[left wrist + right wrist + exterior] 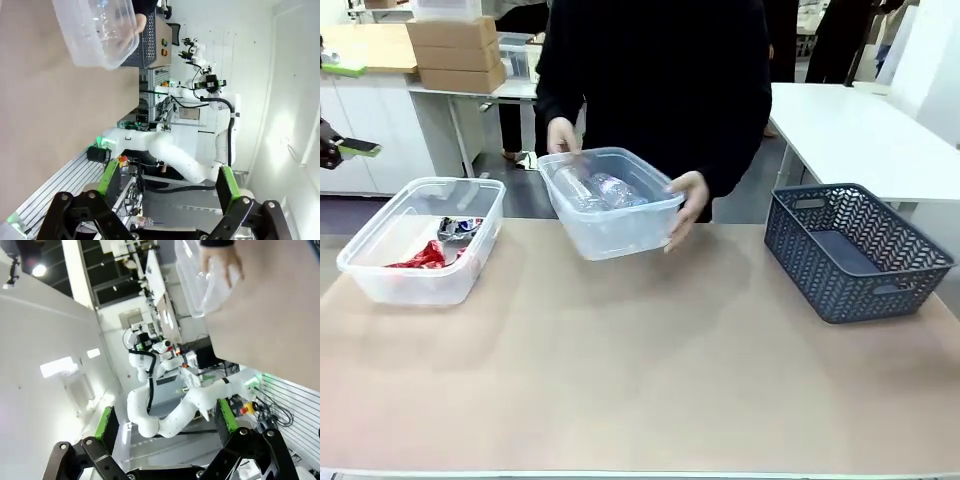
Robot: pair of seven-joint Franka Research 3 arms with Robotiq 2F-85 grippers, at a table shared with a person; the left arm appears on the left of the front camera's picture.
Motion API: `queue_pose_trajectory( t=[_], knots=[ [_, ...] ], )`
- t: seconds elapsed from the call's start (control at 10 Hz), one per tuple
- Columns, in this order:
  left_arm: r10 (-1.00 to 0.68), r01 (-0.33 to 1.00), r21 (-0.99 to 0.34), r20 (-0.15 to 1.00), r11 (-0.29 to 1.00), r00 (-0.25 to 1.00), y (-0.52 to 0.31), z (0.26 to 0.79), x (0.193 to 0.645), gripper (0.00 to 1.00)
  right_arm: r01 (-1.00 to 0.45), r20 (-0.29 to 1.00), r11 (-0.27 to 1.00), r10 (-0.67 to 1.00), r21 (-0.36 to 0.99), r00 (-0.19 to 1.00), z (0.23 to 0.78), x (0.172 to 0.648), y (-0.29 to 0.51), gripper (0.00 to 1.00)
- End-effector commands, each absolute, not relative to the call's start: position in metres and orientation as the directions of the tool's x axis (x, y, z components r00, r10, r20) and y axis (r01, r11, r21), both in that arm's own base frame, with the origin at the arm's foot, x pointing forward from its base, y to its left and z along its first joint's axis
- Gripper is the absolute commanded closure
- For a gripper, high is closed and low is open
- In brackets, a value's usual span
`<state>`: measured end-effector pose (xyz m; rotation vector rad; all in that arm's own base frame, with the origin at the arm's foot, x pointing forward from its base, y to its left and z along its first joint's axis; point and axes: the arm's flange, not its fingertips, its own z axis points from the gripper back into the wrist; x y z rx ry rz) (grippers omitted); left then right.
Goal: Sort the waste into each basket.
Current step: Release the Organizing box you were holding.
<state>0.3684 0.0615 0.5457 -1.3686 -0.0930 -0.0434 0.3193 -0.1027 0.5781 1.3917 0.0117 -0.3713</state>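
A workshop room with white walls, other white tables and stacked cardboard boxes [457, 52] lies behind a tan-topped table [640, 380].

In the left wrist view the left gripper [167, 182] rises from the bottom edge with its green-padded fingers [108, 177] set wide apart and nothing between them; it hangs off the table's edge, aimed sideways along the tabletop. In the right wrist view the right gripper [165, 425] stands the same way, its fingers [225, 419] spread with nothing in them, likewise beside the table rather than over it.

Farther out, at the table's far middle, a person in a dark top holds a clear tub [611, 203] by both sides, one hand [562, 135] on its far rim and the other hand [687, 205] on its near end; the tub is tilted, and whether its base touches the table cannot be told. Clear plastic bottles [605, 190] lie inside it. The same tub [97, 31] shows at the top of the left wrist view.

To the robot's left, a second clear tub [382, 272] rests on the table, holding a red can [420, 258] and a blue-and-white can [460, 229]. To the robot's right, well apart from the others, a dark blue-grey lattice basket [798, 245] stands on the table.
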Motion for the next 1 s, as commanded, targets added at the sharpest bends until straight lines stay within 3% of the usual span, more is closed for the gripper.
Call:
queue_pose_trajectory(
  t=[0.0, 0.9],
  knots=[
    [-0.031, 0.148, -0.967, 0.144, 0.209, 0.989, 0.0418, 0.5678, 0.3605, 0.00, 0.235, -0.202, 0.176, -0.188, 0.956, 0.961, 0.5876, 0.3178, -0.0961, 0.00],
    [-0.031, 0.148, -0.967, 0.144, 0.209, 0.989, 0.0418, 0.5678, 0.3605, 0.00, 0.235, -0.202, 0.176, -0.188, 0.956, 0.961, 0.5876, 0.3178, -0.0961, 0.00]
  ],
)
